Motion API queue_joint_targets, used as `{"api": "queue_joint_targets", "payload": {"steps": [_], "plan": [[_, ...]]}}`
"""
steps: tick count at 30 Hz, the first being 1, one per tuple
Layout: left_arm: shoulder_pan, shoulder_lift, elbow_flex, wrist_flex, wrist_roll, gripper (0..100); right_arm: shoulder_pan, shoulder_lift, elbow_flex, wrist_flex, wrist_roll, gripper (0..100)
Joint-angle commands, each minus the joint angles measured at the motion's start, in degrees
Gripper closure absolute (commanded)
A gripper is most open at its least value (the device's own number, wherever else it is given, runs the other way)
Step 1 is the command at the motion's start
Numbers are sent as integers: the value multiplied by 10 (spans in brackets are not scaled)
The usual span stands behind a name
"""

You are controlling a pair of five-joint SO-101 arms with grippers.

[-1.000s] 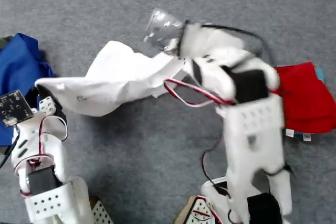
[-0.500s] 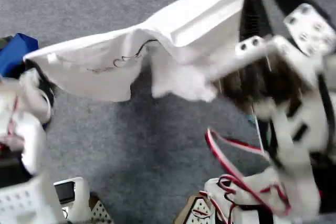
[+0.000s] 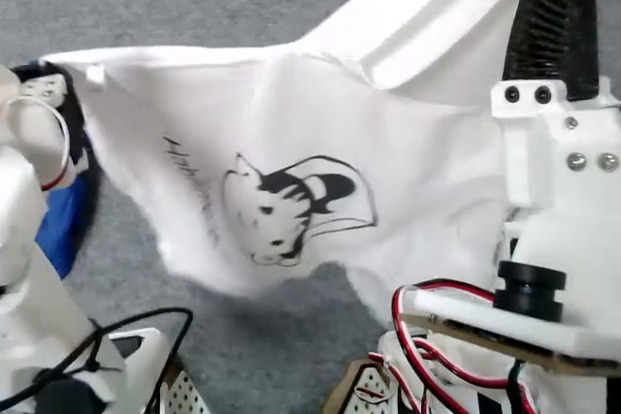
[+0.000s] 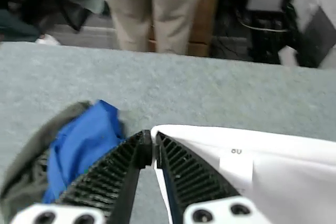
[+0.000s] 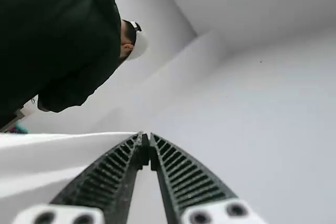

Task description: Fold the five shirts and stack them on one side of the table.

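A white shirt (image 3: pixel 291 152) with a black cartoon print hangs spread in the air between both arms, high above the grey table (image 3: pixel 194 16). My left gripper (image 4: pixel 153 148) is shut on the shirt's corner (image 4: pixel 252 161) near its label, at the left of the high view. My right gripper (image 5: pixel 146 153) is shut on the opposite edge of the white cloth (image 5: pixel 47 156), raised high at the upper right in the high view (image 3: pixel 553 7). A blue shirt (image 4: pixel 84 140) lies crumpled on the table's left side, also seen under the left arm (image 3: pixel 63 220).
A grey-green garment (image 4: pixel 26 177) lies beside the blue shirt. The right arm's white body (image 3: pixel 553 239) and red cables (image 3: pixel 427 336) fill the lower right of the high view. A person's legs (image 4: pixel 152 9) stand behind the table's far edge.
Both arms have lifted the white shirt further up and spread it out; its printed front now faces the high camera. The right arm has risen closer to that camera.
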State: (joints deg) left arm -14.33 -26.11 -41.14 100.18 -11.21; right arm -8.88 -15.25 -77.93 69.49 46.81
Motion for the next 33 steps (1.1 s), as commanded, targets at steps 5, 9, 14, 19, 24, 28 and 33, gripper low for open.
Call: {"api": "queue_joint_targets", "payload": {"steps": [5,9,14,19,24,28,33], "plan": [[-84,3,-53,6,-66,982,10,10,-1,48,6,994],[-94,-24,-33,6,-89,982,10,6,50,69,3,994],[-91,-74,37,6,-111,982,10,5,66,68,2,994],[-91,-147,128,5,-125,982,7,5,53,70,2,994],[-44,-193,260,5,-125,982,-19,8,87,179,2,994],[-35,-214,387,-10,-124,982,-86,10,183,311,2,991],[-111,-259,538,-98,-125,982,-147,11,372,314,-44,977]]}}
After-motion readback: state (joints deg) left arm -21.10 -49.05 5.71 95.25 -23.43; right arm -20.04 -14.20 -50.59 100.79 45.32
